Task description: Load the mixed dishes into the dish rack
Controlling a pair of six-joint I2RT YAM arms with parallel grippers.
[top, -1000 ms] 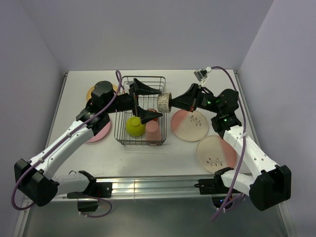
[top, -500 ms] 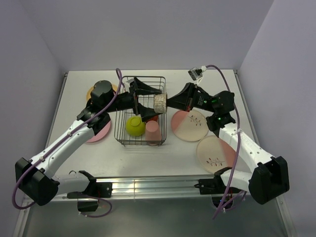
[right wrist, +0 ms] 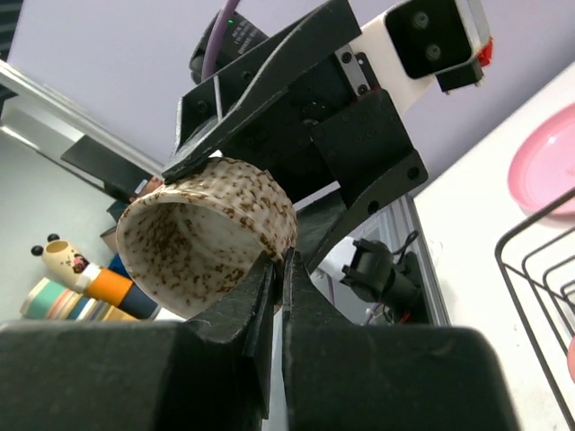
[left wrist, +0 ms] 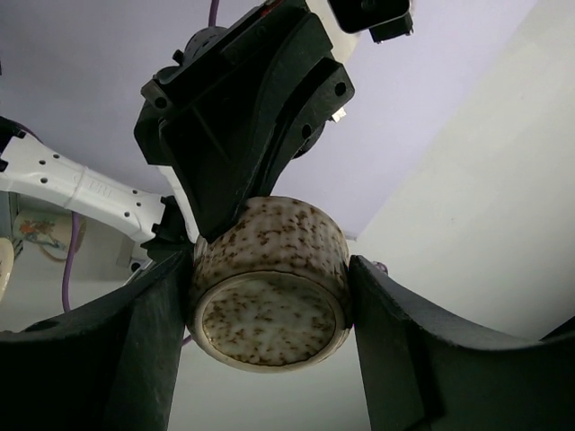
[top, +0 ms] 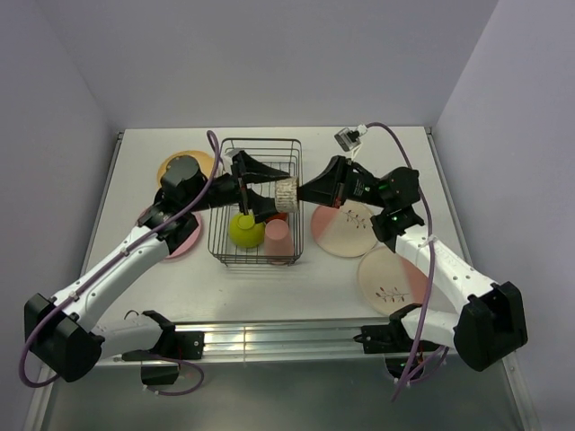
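Nearest the arm bases, on the white table (top: 314, 287), the round cream-pink plate with a twig drawing (top: 393, 278) lies flat on the right. Just beyond it lies the round pink-and-cream plate (top: 346, 226). On the left, the round pink plate (top: 184, 237) is partly covered by the left arm.

Between these stands the rectangular dish rack of thin dark wire (top: 256, 261). The lime-green bowl (top: 245, 230) and the salmon-pink cup (top: 277, 231) sit side by side at its near end.

Over the rack's right side, held in the air, is the small grey-beige speckled cup (left wrist: 269, 287). It is tipped on its side, with its base toward the left arm and its mouth toward the right arm.

The right gripper (right wrist: 277, 269) is clamped thin on the cup's wall at the rim, one finger inside and one outside. The left gripper (top: 282, 190) brackets the cup's body. In the left wrist view both of its fingers (left wrist: 135, 359) appear to lie against the cup's sides, so it looks closed on the cup. How firmly it presses cannot be told.

Farthest off, at the left, the round orange-yellow plate (top: 202, 162) rests on the table.

The step in hand looks like a handover of the cup from right arm to left. Next, the left grip probably needs to be sure before the right fingers let go and draw back clear of the rim. The cup can then be lowered into the free far part of the rack. All four plates are yet to be loaded.
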